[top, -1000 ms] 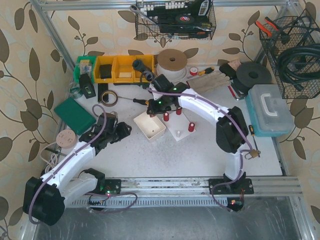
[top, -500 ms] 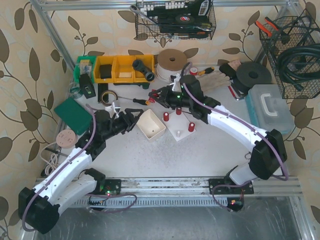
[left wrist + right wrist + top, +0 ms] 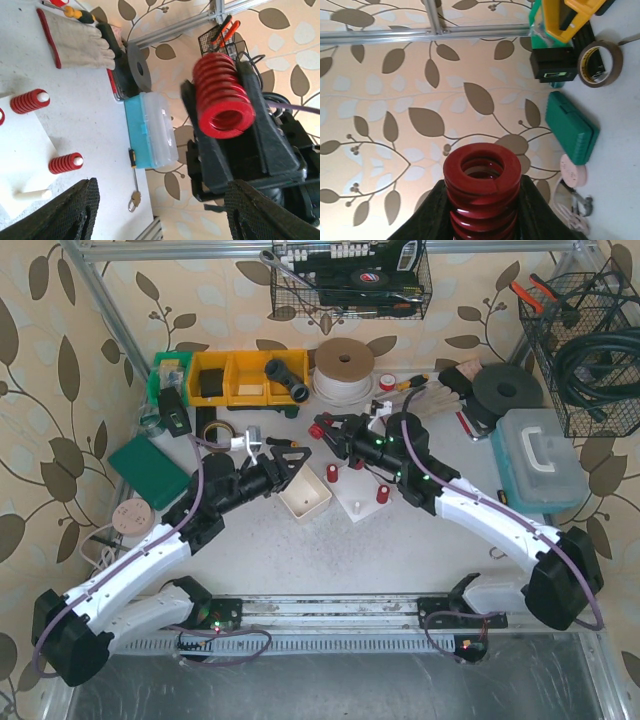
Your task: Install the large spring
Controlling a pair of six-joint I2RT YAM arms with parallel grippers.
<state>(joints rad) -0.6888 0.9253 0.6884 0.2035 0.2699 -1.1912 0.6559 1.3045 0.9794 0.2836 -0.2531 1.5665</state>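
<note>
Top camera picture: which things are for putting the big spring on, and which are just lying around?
For the job: large red spring, held in the right gripper; white peg plate; its bare peg; small red springs already on pegs.
Just lying about: work glove; tape roll; green case; blue plastic box; yellow bins.

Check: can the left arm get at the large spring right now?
Probably yes. The left gripper is open and faces the large spring end-on with nothing between, though the right gripper clamps its sides.
</note>
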